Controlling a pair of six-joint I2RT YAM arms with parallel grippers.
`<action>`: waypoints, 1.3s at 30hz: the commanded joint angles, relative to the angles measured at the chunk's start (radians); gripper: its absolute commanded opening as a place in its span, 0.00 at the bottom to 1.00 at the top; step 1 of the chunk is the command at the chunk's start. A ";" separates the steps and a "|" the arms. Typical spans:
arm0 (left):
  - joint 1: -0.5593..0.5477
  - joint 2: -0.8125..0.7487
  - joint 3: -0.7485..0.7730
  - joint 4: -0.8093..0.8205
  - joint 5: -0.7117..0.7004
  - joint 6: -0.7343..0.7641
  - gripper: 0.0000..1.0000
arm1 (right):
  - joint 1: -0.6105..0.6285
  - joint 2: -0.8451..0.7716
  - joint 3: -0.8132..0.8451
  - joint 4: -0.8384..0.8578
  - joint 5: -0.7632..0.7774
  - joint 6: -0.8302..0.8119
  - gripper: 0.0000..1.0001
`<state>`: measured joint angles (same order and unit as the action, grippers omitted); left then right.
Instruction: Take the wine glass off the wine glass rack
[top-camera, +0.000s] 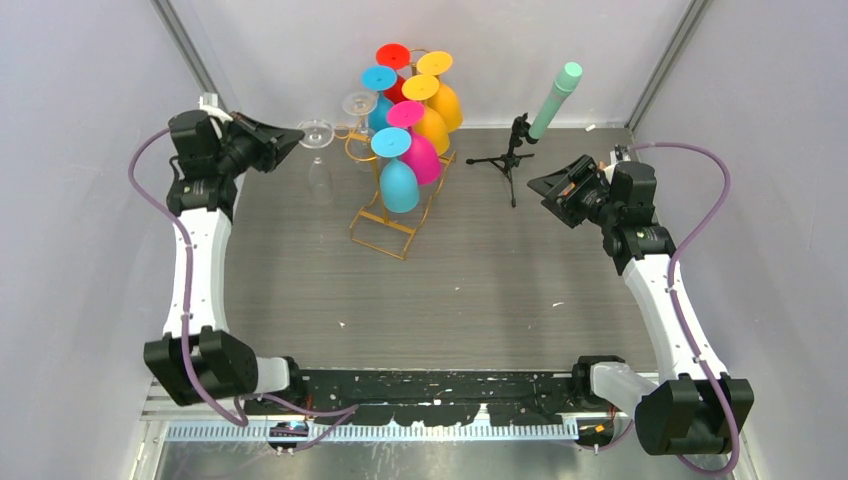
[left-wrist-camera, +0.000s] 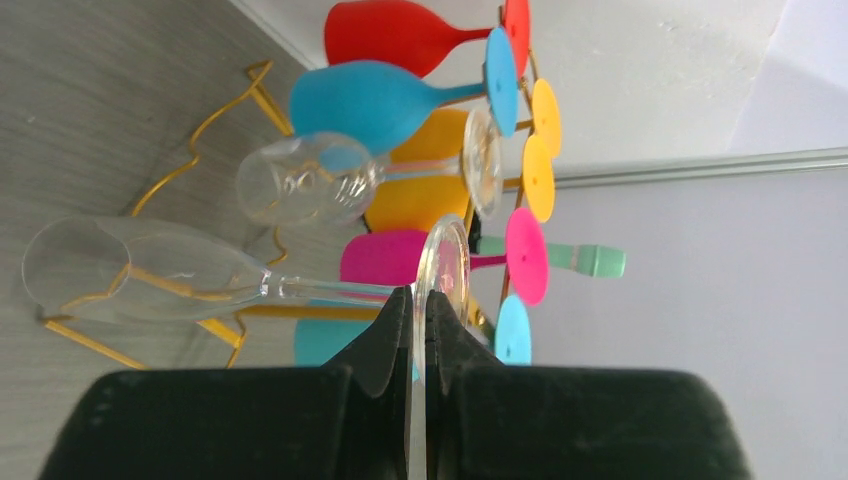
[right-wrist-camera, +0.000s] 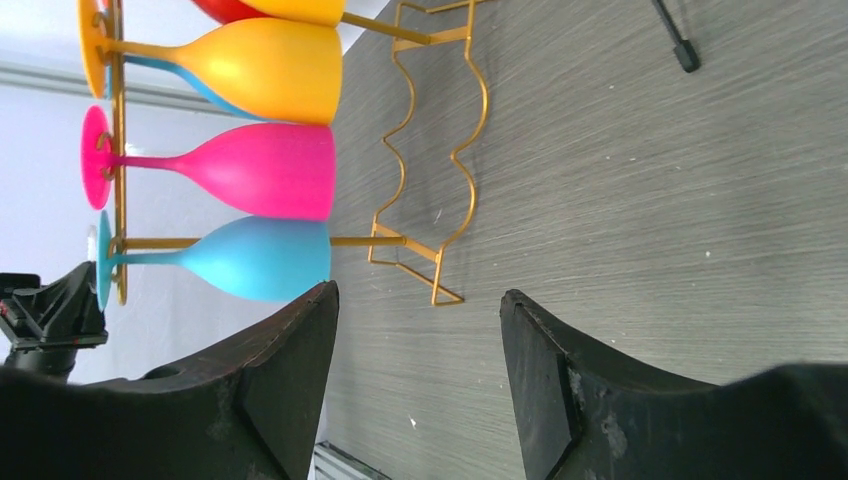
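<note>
Clear wine glass (left-wrist-camera: 150, 272), tall-bowled and long-stemmed, hangs bowl-down in the upper left of the top view, just left of the gold wire wine glass rack (right-wrist-camera: 368, 241). In that view a small gap shows between them. Below lies a grey wood-grain table (top-camera: 480, 290), speckled with a few pale flecks. Plain pale walls (top-camera: 90, 100) close it in on the left, back and right, with metal posts in the two far corners. The rack stands at upper centre on its rectangular wire base, and stemmed glasses hang upside down from its arms. These are a red glass (top-camera: 392, 57) at the top, two yellow glasses, a pink glass (top-camera: 406, 113) and two blue glasses (top-camera: 391, 142). A second clear stemmed glass (top-camera: 358, 105) hangs on the rack's left side. Right of the rack stands a small black tripod (top-camera: 510, 160) carrying a tilted mint-green tube (top-camera: 555, 100). The left arm rises along the left edge and bends inward at the top. The left gripper (left-wrist-camera: 418, 310) points toward the rack, its black fingers (left-wrist-camera: 385, 335) pinched together on the round foot of the clear wine glass. The right arm climbs the right edge. The right gripper (right-wrist-camera: 420, 310) is turned toward the rack, well apart from it, with its jaws spread wide over bare table and nothing between them.
</note>
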<state>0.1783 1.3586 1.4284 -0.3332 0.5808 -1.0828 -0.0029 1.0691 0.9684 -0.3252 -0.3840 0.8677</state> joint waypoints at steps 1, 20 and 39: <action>0.010 -0.145 -0.046 -0.118 -0.002 0.110 0.00 | 0.042 -0.013 -0.008 0.115 -0.104 -0.037 0.66; 0.008 -0.679 -0.457 -0.296 0.215 -0.044 0.00 | 0.784 0.169 -0.218 1.004 0.075 -0.382 0.63; -0.089 -0.646 -0.537 -0.153 0.312 -0.202 0.00 | 0.964 0.521 -0.133 1.518 -0.031 -0.511 0.59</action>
<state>0.0925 0.7158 0.9005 -0.5762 0.8318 -1.2373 0.9554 1.5681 0.7692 1.0477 -0.3725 0.3912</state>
